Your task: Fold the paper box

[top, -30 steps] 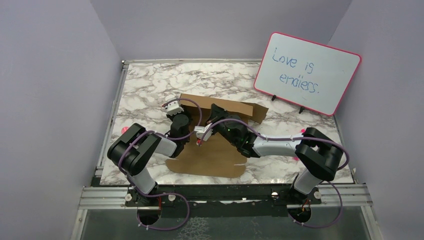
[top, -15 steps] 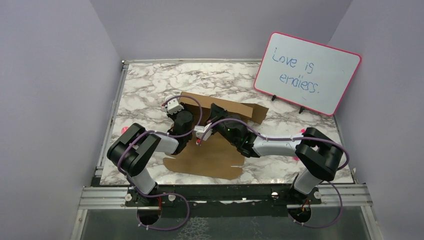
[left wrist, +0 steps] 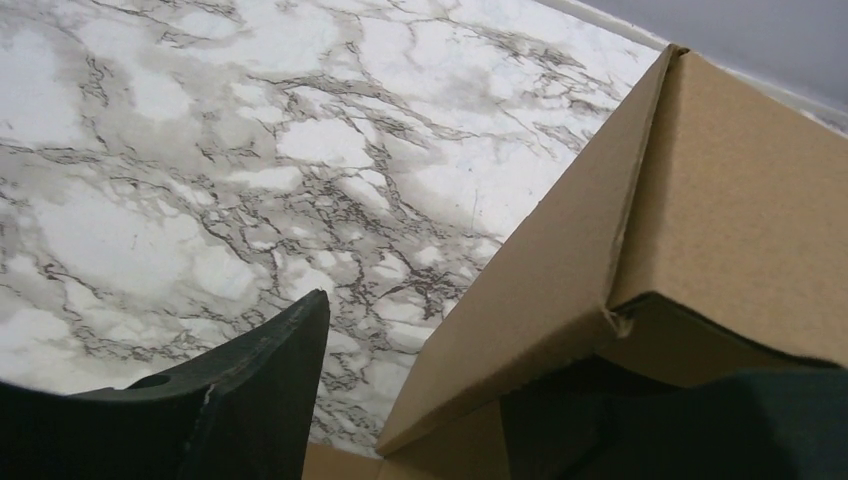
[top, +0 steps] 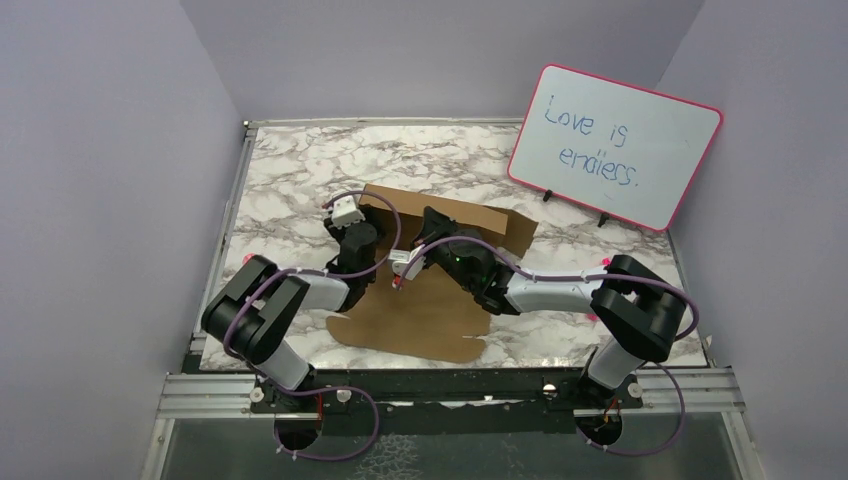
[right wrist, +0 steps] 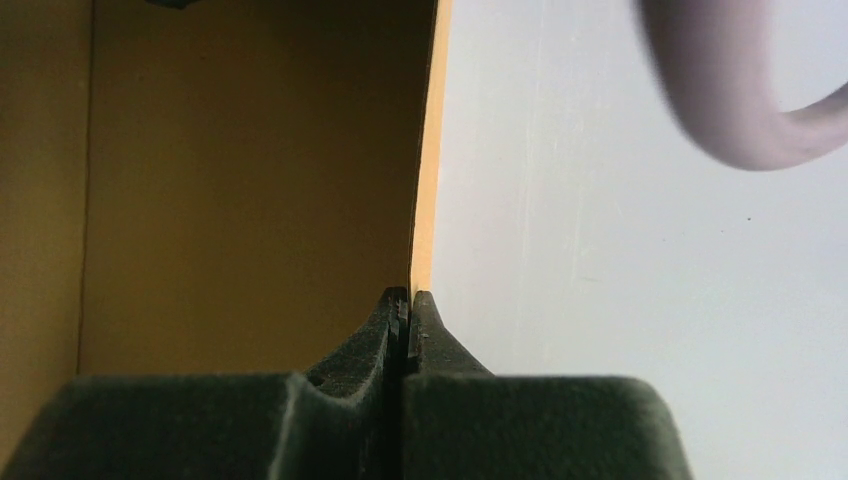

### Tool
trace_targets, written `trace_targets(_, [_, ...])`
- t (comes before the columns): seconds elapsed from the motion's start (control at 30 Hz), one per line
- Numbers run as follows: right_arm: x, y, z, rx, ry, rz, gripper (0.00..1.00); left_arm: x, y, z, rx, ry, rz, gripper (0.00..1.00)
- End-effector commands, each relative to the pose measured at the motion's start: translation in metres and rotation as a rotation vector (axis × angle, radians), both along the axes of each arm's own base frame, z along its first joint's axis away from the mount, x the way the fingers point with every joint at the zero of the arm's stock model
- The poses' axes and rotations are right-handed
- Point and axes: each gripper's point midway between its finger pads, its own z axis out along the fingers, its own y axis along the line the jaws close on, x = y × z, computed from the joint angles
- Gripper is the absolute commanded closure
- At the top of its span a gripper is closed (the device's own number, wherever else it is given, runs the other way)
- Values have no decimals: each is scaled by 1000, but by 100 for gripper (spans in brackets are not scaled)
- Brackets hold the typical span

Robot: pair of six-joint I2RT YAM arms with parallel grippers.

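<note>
The paper box (top: pixel 420 315) is a brown cardboard sheet lying flat on the marble table, with its back wall (top: pixel 480 218) folded upright. My left gripper (top: pixel 362 215) is at the box's rear left corner. In the left wrist view it (left wrist: pixel 430 370) is open, with the corner wall (left wrist: pixel 560 270) between its fingers (left wrist: pixel 260 400). The other finger is dark under the flap. My right gripper (top: pixel 432 222) is at the top of the back wall. In the right wrist view it (right wrist: pixel 408 295) is shut on the thin edge of a cardboard panel (right wrist: pixel 250 180).
A pink-rimmed whiteboard (top: pixel 615 145) with blue writing leans at the back right. The marble table (top: pixel 300 170) has metal rails on the left and front edges, with grey walls around it. A purple cable (right wrist: pixel 740 90) crosses the right wrist view.
My left gripper has opened wider around the corner wall, and the left arm has drawn a little leftward. The right gripper has kept its pinch on the back wall.
</note>
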Motion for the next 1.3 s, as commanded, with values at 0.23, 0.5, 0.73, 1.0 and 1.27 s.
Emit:
trace_targets(0.23, [-18, 0, -63, -127, 150, 41, 99, -37, 5, 20, 84, -17, -175, 29])
trace_targets(0.5, [-18, 1, -64, -126, 147, 40, 99, -68, 7, -2, 63, 21, -261, 20])
trace_targets(0.73, [-17, 0, -62, -127, 147, 35, 99, -82, 8, -5, 31, 11, -321, 16])
trace_targets(1.0, [-15, 0, -55, -116, 147, 16, 96, -81, 6, 7, -49, 0, -340, 15])
trace_targets(1.27, [-16, -5, -41, -83, 195, -11, 80, -85, 7, 28, -207, 44, -330, 9])
